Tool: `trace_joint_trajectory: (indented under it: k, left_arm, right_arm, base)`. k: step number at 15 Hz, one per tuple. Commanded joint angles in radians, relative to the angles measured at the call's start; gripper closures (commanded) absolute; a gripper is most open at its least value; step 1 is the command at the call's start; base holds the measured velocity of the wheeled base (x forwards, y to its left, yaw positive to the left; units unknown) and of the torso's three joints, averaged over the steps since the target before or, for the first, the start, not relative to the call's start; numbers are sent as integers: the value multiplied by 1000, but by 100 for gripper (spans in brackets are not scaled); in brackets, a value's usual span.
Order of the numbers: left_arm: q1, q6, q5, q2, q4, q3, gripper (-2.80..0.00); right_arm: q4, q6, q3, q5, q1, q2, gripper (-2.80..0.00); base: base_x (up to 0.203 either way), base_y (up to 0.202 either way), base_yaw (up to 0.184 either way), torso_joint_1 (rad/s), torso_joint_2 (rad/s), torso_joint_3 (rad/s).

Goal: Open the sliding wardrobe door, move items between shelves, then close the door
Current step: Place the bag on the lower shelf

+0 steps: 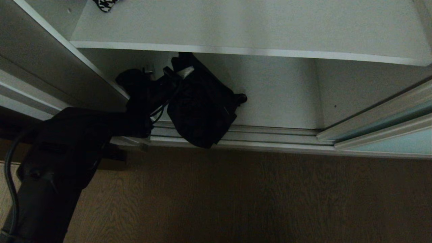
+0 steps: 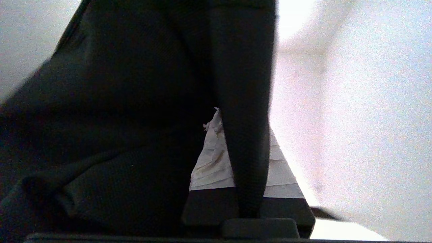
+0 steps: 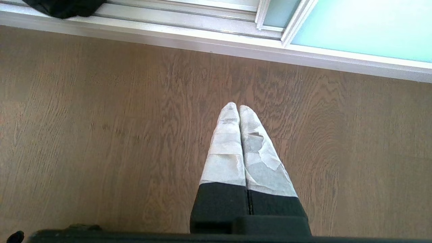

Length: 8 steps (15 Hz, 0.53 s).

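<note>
Left pincer point(image 1: 184, 72) clamped on black garment point(image 1: 202, 111), hanging just under the upper shelf point(image 1: 249, 51), likely mid-transfer between shelves. Sliding wardrobe door point(image 1: 388, 126) pushed aside, right of the garment, so access stays free. Right pincer point(image 3: 239, 111) closed, empty, parked over floor point(image 3: 101, 118).

Dim, underexposed light fills the head view: the brown wood-grain floor point(image 1: 236, 199) lies in murk, and the black robot arm point(image 1: 57, 168) shows as little more than a silhouette against the wide white-grey shelf board point(image 1: 256, 27). In the left wrist view, dark black fabric point(image 2: 111, 135) blurs against a grainy, washed-out pale backdrop. The right wrist view is evenly lit and sharp.
</note>
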State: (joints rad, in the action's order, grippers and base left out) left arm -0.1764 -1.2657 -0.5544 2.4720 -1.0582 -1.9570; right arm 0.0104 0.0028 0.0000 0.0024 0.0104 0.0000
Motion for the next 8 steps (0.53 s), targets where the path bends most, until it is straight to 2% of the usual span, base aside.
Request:
trace_joint_trajectory:
  k: [1,3,8]
  left_arm:
    - [5,48,-22,57,-4,0,0]
    - [7,86,-76,58,-14,0,0]
    - [25,86,-96,62,-14,0,0]
  right_arm:
    - [0,-1,0,1,0,-3,0]
    - [0,0,0,1,0,-3,0]
    - [0,0,0,1,0,-3,0]
  base:
    - [0,0,0,0,0,0]
    - [0,0,0,0,0,0]
    - [0,0,0,0,0,0]
